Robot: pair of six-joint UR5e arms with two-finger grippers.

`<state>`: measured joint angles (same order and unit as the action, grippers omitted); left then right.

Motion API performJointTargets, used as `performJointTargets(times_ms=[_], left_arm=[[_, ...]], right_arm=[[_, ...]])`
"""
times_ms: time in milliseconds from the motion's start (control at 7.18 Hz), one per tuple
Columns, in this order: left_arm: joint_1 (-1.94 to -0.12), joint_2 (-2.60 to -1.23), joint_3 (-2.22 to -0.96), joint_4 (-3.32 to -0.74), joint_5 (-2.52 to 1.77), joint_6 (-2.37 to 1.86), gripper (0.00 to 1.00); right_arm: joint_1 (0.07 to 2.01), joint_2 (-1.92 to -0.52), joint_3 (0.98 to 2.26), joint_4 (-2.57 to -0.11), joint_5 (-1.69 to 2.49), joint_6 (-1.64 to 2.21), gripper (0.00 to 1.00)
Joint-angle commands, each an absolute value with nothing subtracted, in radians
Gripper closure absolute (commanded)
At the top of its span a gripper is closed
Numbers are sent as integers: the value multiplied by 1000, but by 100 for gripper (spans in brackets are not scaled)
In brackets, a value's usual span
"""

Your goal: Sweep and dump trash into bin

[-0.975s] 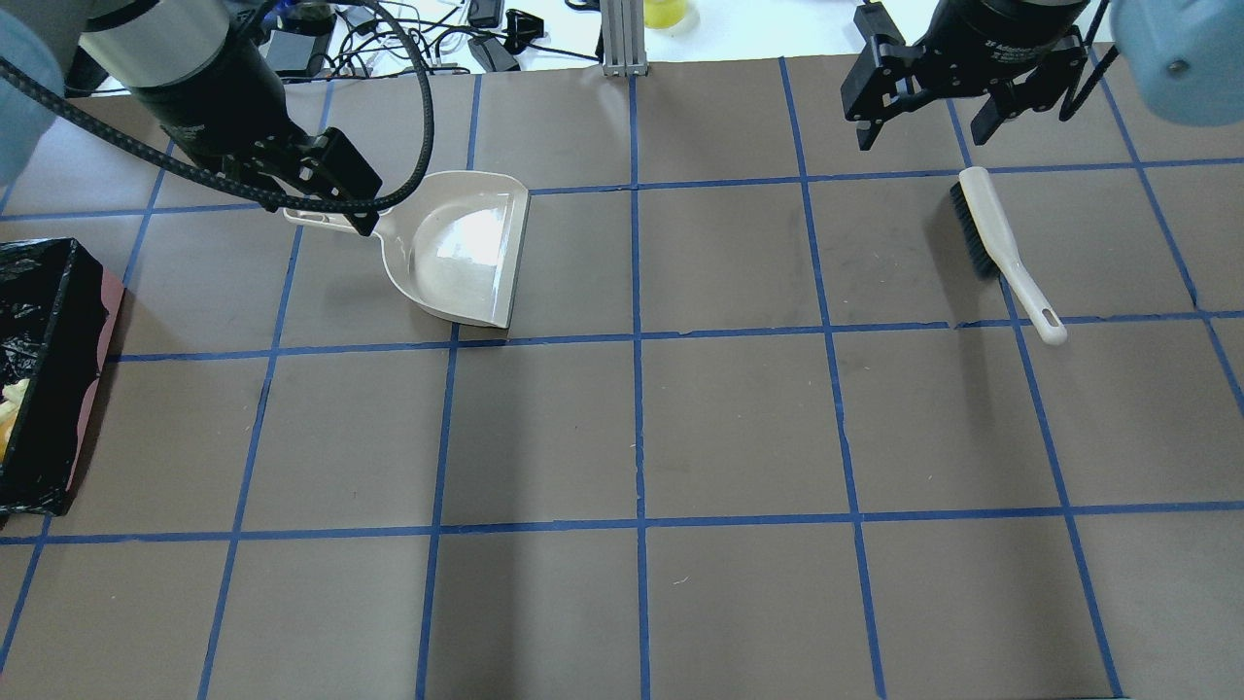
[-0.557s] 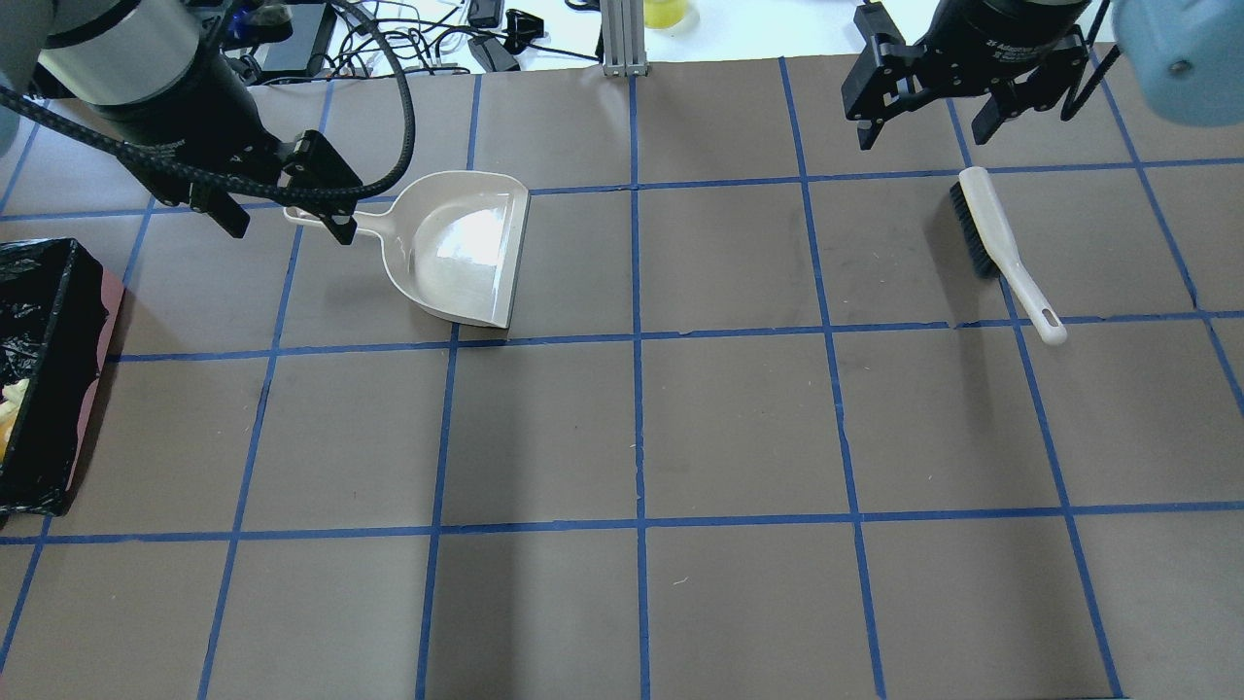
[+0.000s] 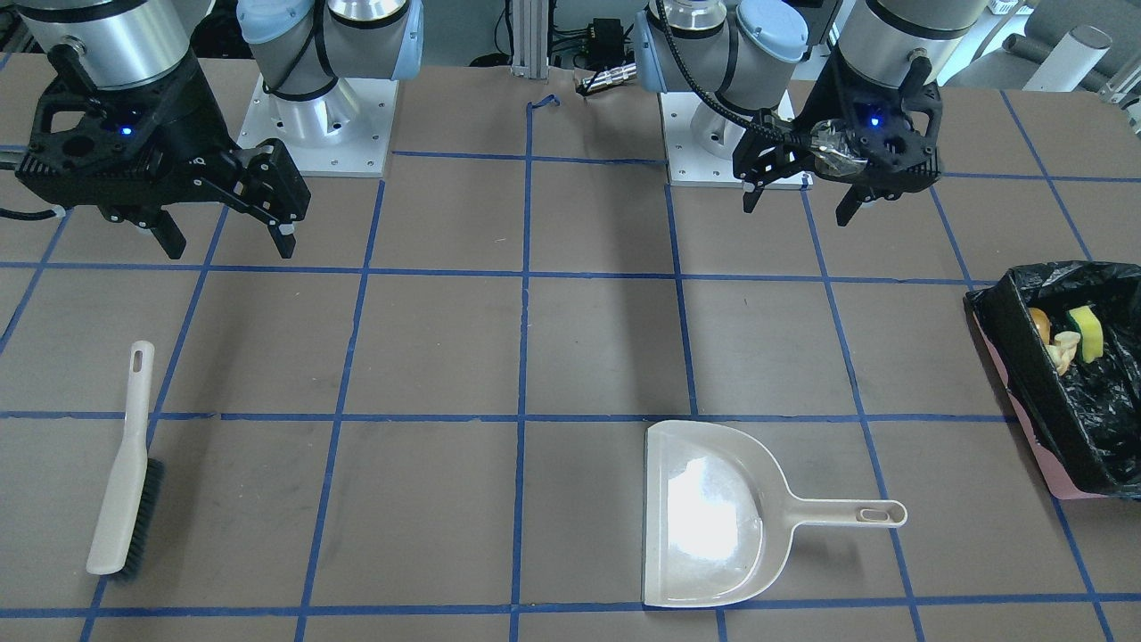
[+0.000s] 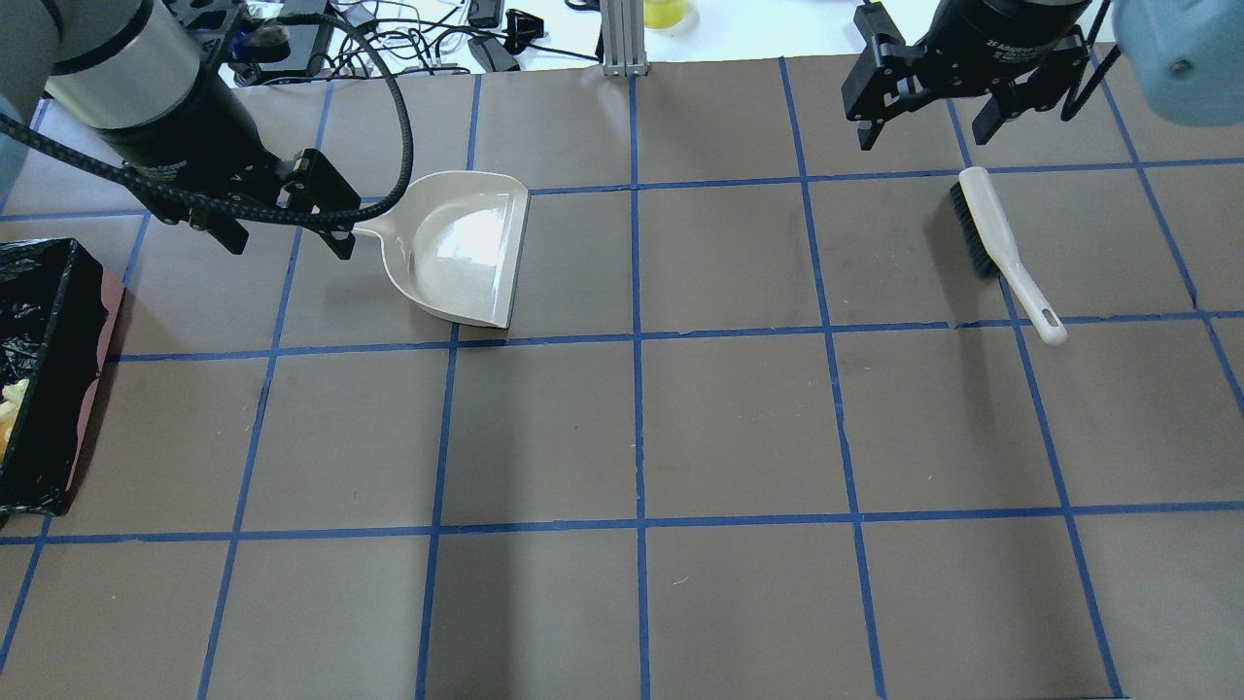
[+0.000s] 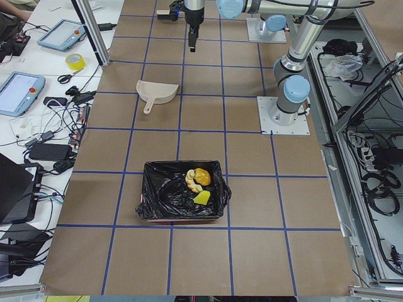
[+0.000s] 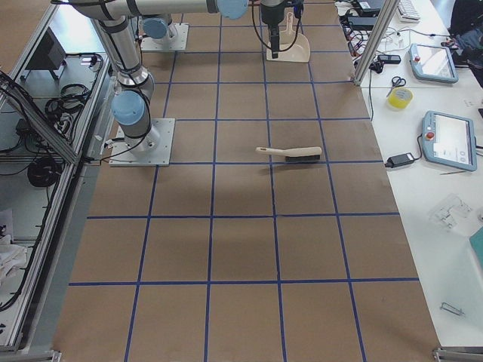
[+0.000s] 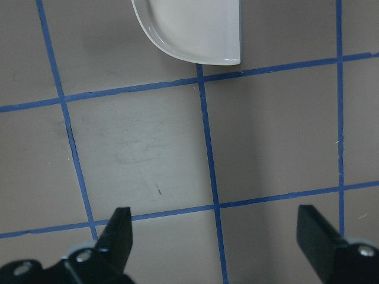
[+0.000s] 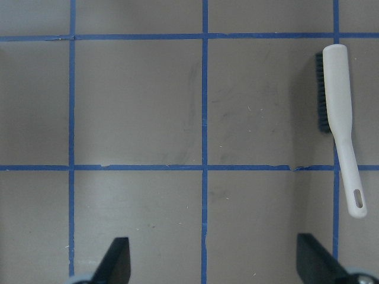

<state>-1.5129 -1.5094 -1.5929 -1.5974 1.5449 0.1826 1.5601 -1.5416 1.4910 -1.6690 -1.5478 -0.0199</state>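
The bin (image 3: 997,314), a pink box lined with a black bag, stands at the table's left end; it also shows in the overhead view (image 4: 86,292) and the exterior left view (image 5: 151,189). Inside lie the golden-brown lump (image 3: 1039,323), the yellow-green sponge (image 3: 1086,333) and the cream slice (image 3: 1063,349). The beige dustpan (image 4: 462,248) lies empty on the table. My left gripper (image 4: 289,245) is open and empty, raised over bare table on the near side of the dustpan. My right gripper (image 4: 920,138) is open and empty, raised to the left of the brush (image 4: 996,248).
The brush (image 3: 125,464) lies flat on the right side, bristles sideways. The dustpan (image 3: 713,517) points its handle toward the bin. Cables and devices lie beyond the far table edge (image 4: 466,39). A metal post (image 4: 622,39) stands at the far middle.
My left gripper has shifted slightly and stands open on the near side of the dustpan. The dustpan, the brush and the right arm have not moved.
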Motion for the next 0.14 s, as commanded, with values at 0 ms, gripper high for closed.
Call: performJointTargets(times_ms=[0], left_arm=[[-1511,-1503,-1620,-1536,1546,199,0]], right_arm=[[1560,-1542,1491,-1669,-1548,-20,0]])
